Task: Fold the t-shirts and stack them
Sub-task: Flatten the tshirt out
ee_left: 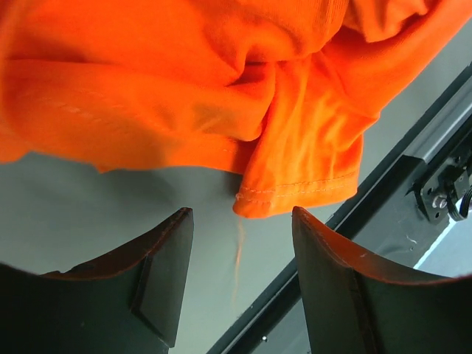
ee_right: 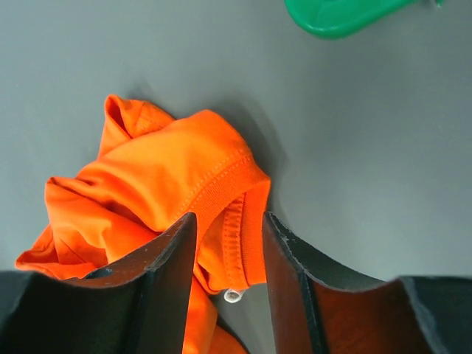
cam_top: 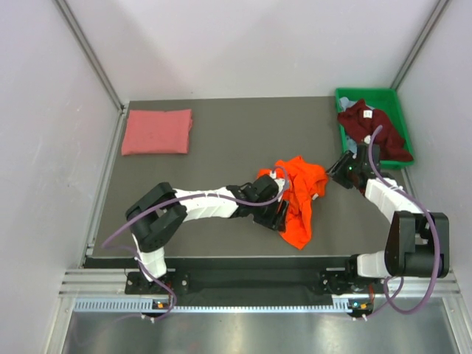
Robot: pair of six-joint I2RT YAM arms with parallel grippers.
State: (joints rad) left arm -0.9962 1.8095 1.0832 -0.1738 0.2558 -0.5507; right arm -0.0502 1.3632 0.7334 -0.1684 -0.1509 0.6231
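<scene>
The bright orange t-shirt (cam_top: 299,195) lies crumpled at the table's middle. My left gripper (cam_top: 274,214) is at its left edge, open and empty. In the left wrist view a hemmed corner of the orange shirt (ee_left: 295,195) hangs just ahead of the left gripper (ee_left: 240,221), touching neither finger. My right gripper (cam_top: 341,166) is open at the shirt's right edge. In the right wrist view the shirt's ribbed collar (ee_right: 236,214) lies between the right gripper's (ee_right: 228,225) open fingers. The salmon pink t-shirt (cam_top: 156,131) lies folded at the back left. The dark maroon t-shirt (cam_top: 372,127) lies in the bin over a pale blue-grey one (cam_top: 352,103).
The green plastic bin (cam_top: 394,99) stands at the back right corner, and its rim shows in the right wrist view (ee_right: 332,15). The table's front edge and metal rail (ee_left: 398,177) run close in front of the orange shirt's hem. White walls enclose the table.
</scene>
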